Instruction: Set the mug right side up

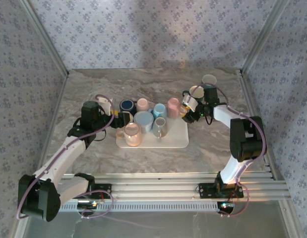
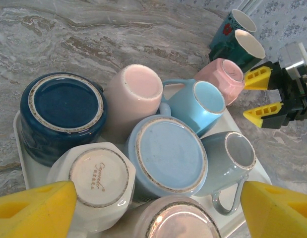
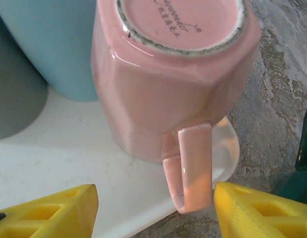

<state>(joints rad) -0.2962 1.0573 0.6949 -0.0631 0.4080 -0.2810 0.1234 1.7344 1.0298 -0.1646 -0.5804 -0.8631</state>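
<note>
Yellow fingers [image 3: 44, 213] of the right gripper [image 3: 153, 198] stood well apart, one on each side of the handle [image 3: 193, 163] of the pink mug [image 3: 168, 89]. There was a gap on both sides, and nothing was gripped. That mug sat upside down just ahead of the gripper, base up, on a corner of the tray [image 3: 69, 158]. Its handle pointed back between the fingers and hung past the tray's edge over the table [image 3: 277, 99]. Farther ahead and to one side of the gripper, a blue mug [image 3: 49, 44] stood close beside the pink mug, with a grey mug [image 3: 14, 99] next to it. The left gripper [image 2: 155, 191] was spread wide and held nothing, hovering above the other inverted mugs on the tray. A large blue mug [image 2: 165, 153] lay ahead of the gap between its fingers. A white mug [image 2: 96, 176] sat by one fingertip, and the grey mug's handle was near the other. Ahead of it were a navy mug [image 2: 61, 106] and a pale mug [image 2: 138, 91], both base up. Beyond those, past the right gripper, two teal mugs [image 2: 247, 47] stood upright on the table, well clear of the left gripper.
</note>
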